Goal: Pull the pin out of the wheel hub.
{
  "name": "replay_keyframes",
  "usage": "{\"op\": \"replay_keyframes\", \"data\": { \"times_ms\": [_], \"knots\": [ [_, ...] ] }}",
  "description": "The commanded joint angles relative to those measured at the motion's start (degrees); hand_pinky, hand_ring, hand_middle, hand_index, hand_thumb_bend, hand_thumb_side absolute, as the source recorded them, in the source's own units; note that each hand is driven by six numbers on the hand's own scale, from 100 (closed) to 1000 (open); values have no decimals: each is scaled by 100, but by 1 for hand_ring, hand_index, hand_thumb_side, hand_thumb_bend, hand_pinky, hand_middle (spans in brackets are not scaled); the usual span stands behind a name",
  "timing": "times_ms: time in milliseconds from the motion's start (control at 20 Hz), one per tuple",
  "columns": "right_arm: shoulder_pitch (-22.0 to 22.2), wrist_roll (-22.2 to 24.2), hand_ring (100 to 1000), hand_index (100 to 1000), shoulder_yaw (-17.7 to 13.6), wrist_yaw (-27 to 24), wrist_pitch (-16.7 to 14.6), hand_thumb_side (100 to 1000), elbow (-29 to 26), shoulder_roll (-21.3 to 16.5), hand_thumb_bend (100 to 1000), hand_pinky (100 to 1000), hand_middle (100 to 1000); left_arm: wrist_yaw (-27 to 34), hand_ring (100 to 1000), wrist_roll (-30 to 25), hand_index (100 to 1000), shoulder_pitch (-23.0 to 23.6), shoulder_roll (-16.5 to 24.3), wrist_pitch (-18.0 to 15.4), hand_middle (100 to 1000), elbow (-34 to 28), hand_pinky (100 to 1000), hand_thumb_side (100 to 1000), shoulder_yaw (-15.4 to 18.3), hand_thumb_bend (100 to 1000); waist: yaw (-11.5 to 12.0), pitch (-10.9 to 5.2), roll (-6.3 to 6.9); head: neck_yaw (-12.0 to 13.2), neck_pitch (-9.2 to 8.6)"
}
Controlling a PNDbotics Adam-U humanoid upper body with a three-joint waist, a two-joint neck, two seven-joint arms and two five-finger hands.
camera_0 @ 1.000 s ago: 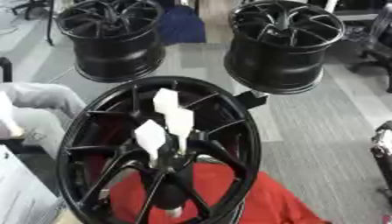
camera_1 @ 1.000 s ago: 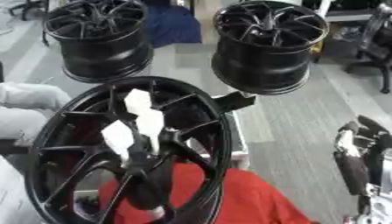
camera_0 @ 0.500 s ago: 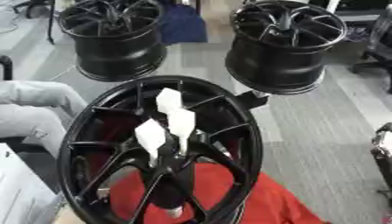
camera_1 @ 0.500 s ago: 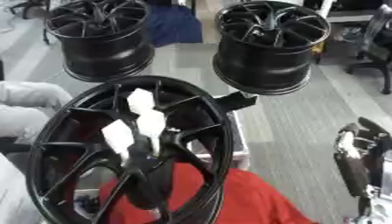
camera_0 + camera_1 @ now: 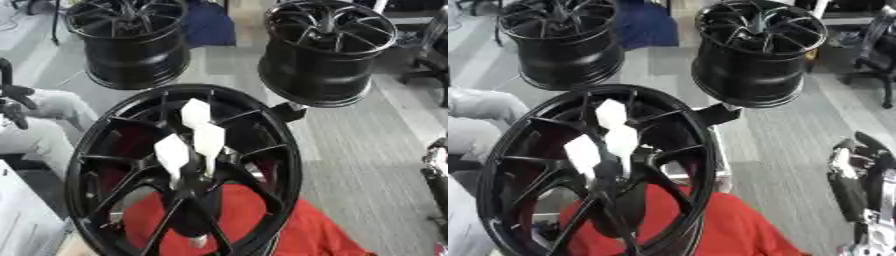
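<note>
Black wheel hub (image 5: 105, 165) stands upright close before me, spokes facing me, red cloth (image 5: 262, 220) behind its lower half. My left hand (image 5: 194, 150), black fingers, shows at the left edge; can't tell its grip. Pin not made out. My right hand (image 5: 852, 180) shows at right edge, fingers relaxed.

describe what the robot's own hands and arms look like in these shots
The left hand shows black fingers. The right hand, at the right edge, is black with silver-grey metal parts and a pale strip along one finger. No cables, markings or sleeves can be made out.
</note>
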Motion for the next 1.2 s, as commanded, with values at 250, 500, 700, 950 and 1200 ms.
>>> {"op": "replay_keyframes", "data": {
  "times_ms": [250, 500, 700, 950, 1200],
  "knots": [
    [-52, -10, 592, 798, -30, -22, -11, 506, -137, 3, 100, 527, 597, 164, 477, 752, 829, 284, -1192, 1153, 602, -1147, 519, 759, 172, 100, 49, -39, -15, 37, -15],
    [-59, -26, 592, 798, -56, -13, -9, 505, -137, 14, 100, 527, 597, -95, 478, 1022, 828, 408, -1772, 1548, 600, -1270, 520, 808, 230, 100, 63, -51, -30, 28, -15],
    [-61, -12, 592, 798, -41, -8, -11, 505, -137, 11, 100, 527, 597, -230, 479, 1192, 828, 493, -1940, 1698, 600, -1259, 521, 838, 241, 100, 67, -47, -25, 44, -15],
    [-65, -1, 592, 798, -33, -3, -11, 504, -137, 9, 100, 527, 597, -333, 480, 1306, 828, 520, -2014, 1754, 600, -1261, 522, 836, 211, 100, 69, -48, -23, 76, -15],
    [-69, 7, 592, 798, -33, 1, -13, 502, -137, 9, 100, 527, 597, -380, 482, 1271, 828, 520, -2031, 1755, 601, -1271, 524, 842, 181, 100, 74, -42, -26, 72, -15]
  ]
}}
